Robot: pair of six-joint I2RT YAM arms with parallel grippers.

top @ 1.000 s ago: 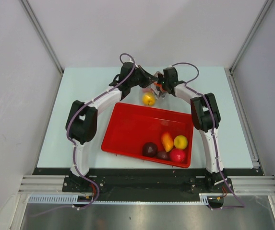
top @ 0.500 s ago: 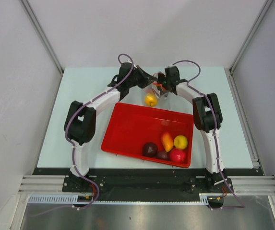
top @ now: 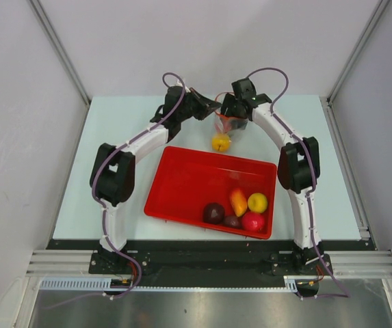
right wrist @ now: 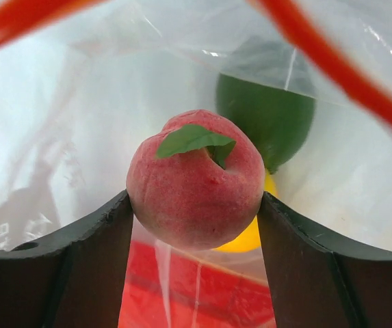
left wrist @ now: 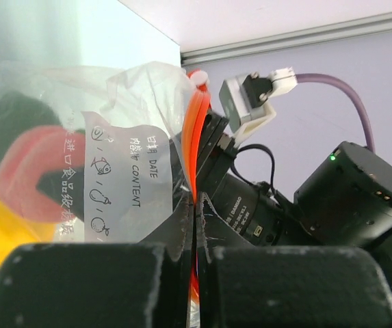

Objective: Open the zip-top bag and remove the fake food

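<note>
So the whole thing hinges on the right pincer point(right wrist: 194, 199). It's reached in through the mouth of the bag point(top: 224, 126) and the peach point(right wrist: 194, 179) sits dead centre between its fingers, touching both, so it looks clamped on it. The way out is straight back along the pincer's own axis.

A green piece point(right wrist: 269, 117) sits at 1 o'clock of the peach and a yellow one point(right wrist: 245, 239) peeks out at 5 o'clock. Both are deeper in the bag, so neither blocks the exit.

The left pincer point(left wrist: 194, 205) is pinched tight on the orange zip strip point(left wrist: 194, 133) and holds the bag up, so it hangs mouth-up with its long axis pointing down. From above, it hangs over the table point(top: 113, 137) just off the tray point(top: 182, 171) at 12 o'clock.

Compared with a second ago, both wrists have moved further towards 12 o'clock, and the bag has swung a bit towards 3 o'clock. The right pincer has also narrowed a little.
</note>
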